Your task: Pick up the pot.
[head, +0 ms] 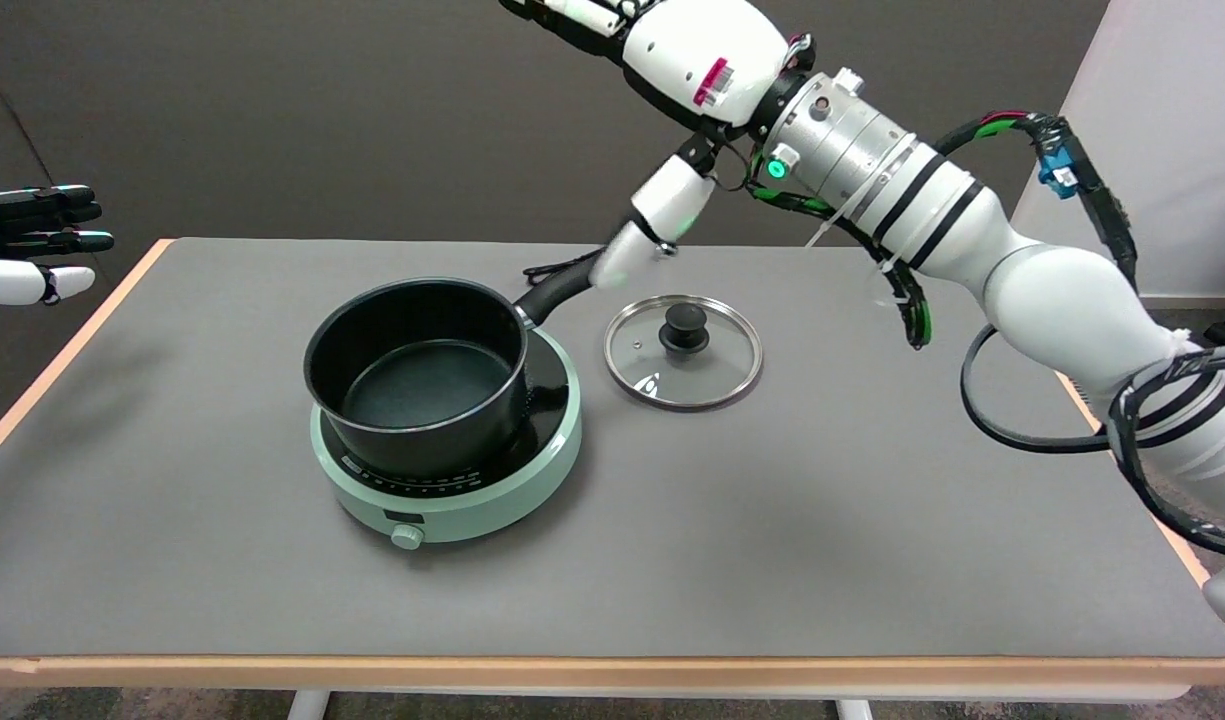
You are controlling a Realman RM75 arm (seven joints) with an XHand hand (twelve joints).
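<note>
— Grey matting is covering the desk (772,560), and a dark wall is being seen behind it. What is being shown at the left?

— An idle hand (32,245) is being held in the air at the far left edge, well apart from everything. Further right, the pot (422,375) is being carried by a pale green hotplate (452,480); it is sitting upright, uncovered, with nothing visible inside, and its black handle (557,290) is being pointed up and to the right.

— And beyond the pot?

— A glass lid (683,352) with a black knob is lying flat on the desk, just beside the hotplate. Above it, the robot hand (672,80) is being reached in from the right. One white finger (657,215) is being lowered toward the handle's end, but whether it is touching it cannot be confirmed. The rest is being cut off by the top edge, but the robot hand is being held open.

— How far is the task judged to be?

— Only the approach is being made. Nothing is being grasped as far as can be seen, and the pot is not yet being lifted; gripping the handle and raising it are being left to do.
</note>
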